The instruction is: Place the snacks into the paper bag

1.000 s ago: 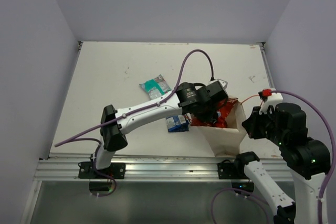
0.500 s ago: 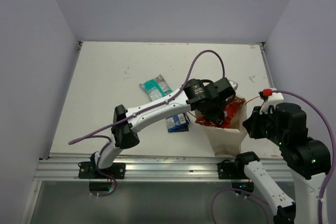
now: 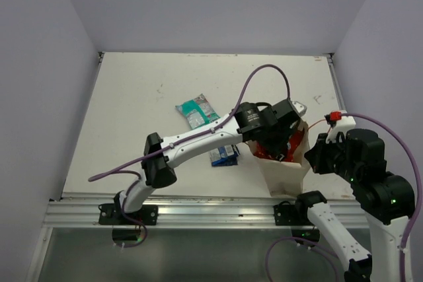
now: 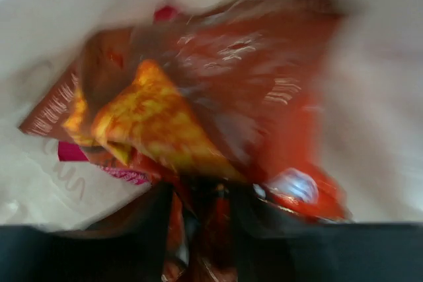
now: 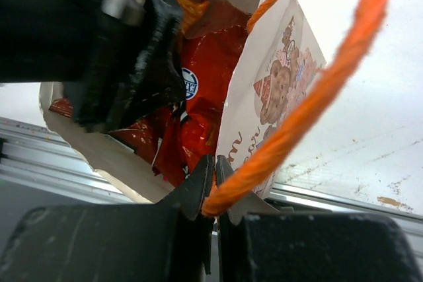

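A: Where do we find the Doritos packet (image 4: 218,90)?
B: In the mouth of the paper bag (image 3: 285,171), between the fingers of the left end effector (image 4: 201,216). We cannot tell whether they pinch it.
A: And the right end effector (image 5: 213,186)?
B: We see it pressed together on the bag's orange handle (image 5: 310,97). The teal packet (image 3: 196,111) and dark blue packet (image 3: 223,155) lie on the counter (image 3: 139,90), left of the bag.

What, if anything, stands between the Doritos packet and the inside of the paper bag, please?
Nothing visible does: the Doritos packet already sits in the open mouth of the paper bag, which the right gripper holds by its orange handle.
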